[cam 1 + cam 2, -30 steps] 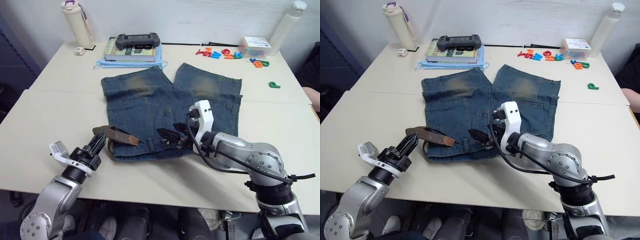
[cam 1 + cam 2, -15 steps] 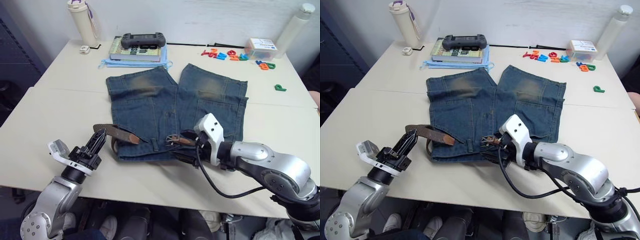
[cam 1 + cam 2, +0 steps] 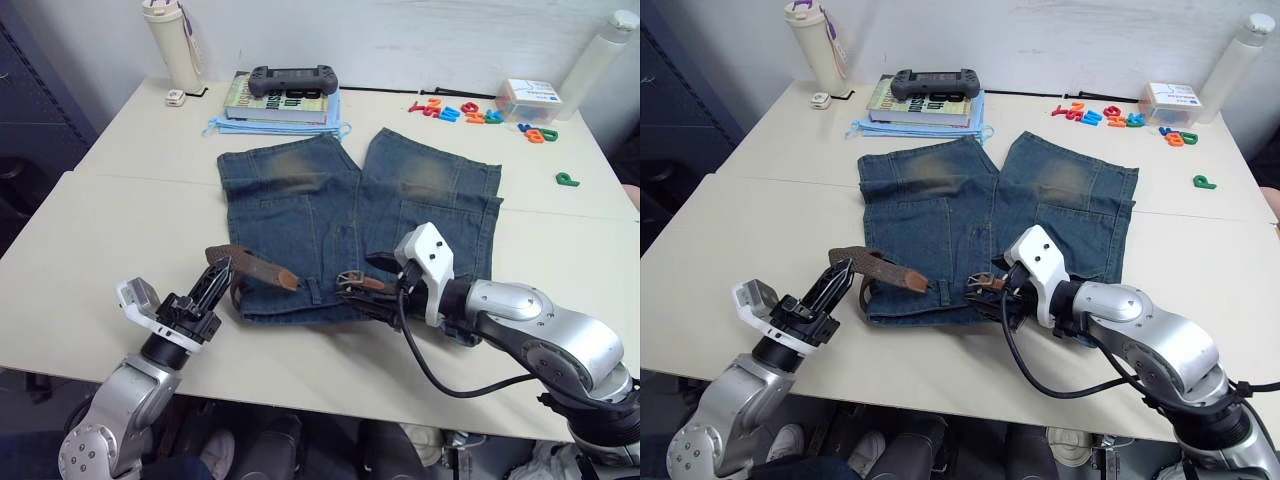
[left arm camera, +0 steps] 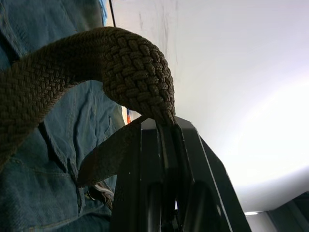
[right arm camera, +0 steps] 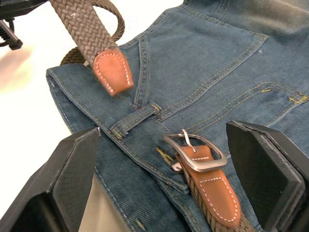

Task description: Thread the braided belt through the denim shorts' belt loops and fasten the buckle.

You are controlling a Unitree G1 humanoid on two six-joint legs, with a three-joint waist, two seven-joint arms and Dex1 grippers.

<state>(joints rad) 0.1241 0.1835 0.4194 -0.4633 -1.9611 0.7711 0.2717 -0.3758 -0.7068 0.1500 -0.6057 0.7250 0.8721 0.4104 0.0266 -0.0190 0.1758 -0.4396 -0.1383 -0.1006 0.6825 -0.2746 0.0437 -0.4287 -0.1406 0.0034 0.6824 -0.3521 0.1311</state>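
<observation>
- Left gripper (image 3: 216,277) clamps its two black fingers on the braided belt (image 3: 240,266) just off the waistband's left end, the strap bending in a loop over the fingertips, as the left wrist view shows close up
- Right gripper (image 5: 164,159) stands with its pads (image 5: 270,176) wide apart over the middle of the waistband, holding nothing, the buckle (image 5: 194,152) lying flat on the cloth between them
- Denim shorts (image 3: 330,215) are spread flat on the table (image 3: 100,230), legs pointing away from the robot and waistband nearest it
- Tan leather tip (image 5: 112,71) of the belt rests on the denim beside one of the belt loops (image 5: 135,121), apart from the buckle and not yet passed through its frame
- Belt seems already run round the waistband, so the step in hand is judged to be the fastening: both ends lie on the front, with one loop between them
- Next move likely calls for the left arm to feed the tip under that loop and toward the buckle, while the right gripper closes on the buckle's tan tab (image 5: 212,191) to steady the frame and lift the pin clear
- Slack looped at the left fingers may have to be drawn out first
</observation>
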